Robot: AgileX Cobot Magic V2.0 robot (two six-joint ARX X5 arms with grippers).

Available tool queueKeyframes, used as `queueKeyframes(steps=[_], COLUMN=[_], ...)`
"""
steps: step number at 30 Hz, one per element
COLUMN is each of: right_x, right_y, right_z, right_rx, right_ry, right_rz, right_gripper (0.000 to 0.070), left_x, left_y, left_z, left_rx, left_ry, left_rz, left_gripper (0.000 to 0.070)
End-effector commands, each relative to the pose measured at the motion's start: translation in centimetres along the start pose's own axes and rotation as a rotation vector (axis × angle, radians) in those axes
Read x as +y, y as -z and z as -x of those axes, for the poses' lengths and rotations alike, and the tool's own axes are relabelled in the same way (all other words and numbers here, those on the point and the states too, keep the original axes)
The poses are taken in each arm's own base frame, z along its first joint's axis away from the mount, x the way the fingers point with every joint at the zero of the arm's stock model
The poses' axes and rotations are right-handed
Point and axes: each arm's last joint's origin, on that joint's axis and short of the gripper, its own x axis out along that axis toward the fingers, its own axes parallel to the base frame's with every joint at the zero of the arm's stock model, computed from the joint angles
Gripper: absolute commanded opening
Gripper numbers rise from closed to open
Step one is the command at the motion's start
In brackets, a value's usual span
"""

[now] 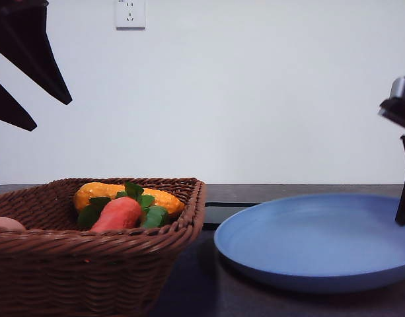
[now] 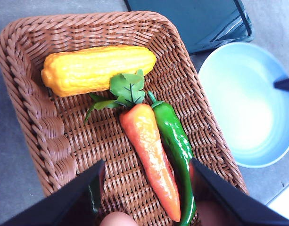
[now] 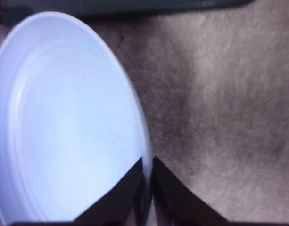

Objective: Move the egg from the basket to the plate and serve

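Two grippers are shown: the left gripper [image 2: 146, 195], fingers spread wide and empty, is best lowered straight over the egg [image 2: 118, 219] at the basket [image 2: 36, 117] edge; the right gripper [image 3: 147, 188], fingers nearly closed, pinches the plate [image 3: 64, 117] rim.

Front cam low, level w/ basket [image 1: 90, 264]; wrist cams overhead, all sharing plate [image 1: 314, 241]

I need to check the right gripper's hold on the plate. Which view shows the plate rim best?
The right wrist view: the plate rim runs between the right gripper fingers. The front view shows most of the plate side-on; the left wrist view shows it from above, beside the basket.
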Motion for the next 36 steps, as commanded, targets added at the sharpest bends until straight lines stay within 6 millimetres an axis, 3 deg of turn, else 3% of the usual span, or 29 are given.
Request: queueKeyframes(steps=[1, 5, 10, 18, 24, 36], right_x=[0.1, 0.4, 0.6, 0.8, 0.9, 0.9], right_y=[-0.2, -0.1, 0.0, 0.1, 0.1, 0.2], right_z=[0.4, 1.8, 3.4, 4.9, 5.0, 5.0], right_rx=[-0.026, -0.085, -0.157, -0.231, -0.236, -0.238], right_ry=[0.000, -0.006, -0.005, -0.006, -0.005, -0.006], right_rz=[-0.006, -0.004, 0.004, 0.019, 0.021, 0.023], right_gripper=[0.0000, 0.0000, 0.0000, 0.0000, 0.0000, 0.0000], left_x=[-0.3, -0.8, -2.4, -5.8, -6.9, -6.1], left_y=[-0.3, -0.1, 0.3, 1.7, 2.2, 2.9], left_z=[0.0, 0.2, 0.8, 1.4, -0.7, -6.6], left_rx=[0.001, 0.051, 0.150, 0.264, 0.331, 0.547], left_ry=[0.020, 0.040, 0.030, -0.192, -0.240, -0.345], left_rz=[-0.029, -0.028, -0.069, -0.156, -0.161, -0.121], left_gripper=[0.0412, 0.0491, 0.0494, 0.0494, 0.0494, 0.0492])
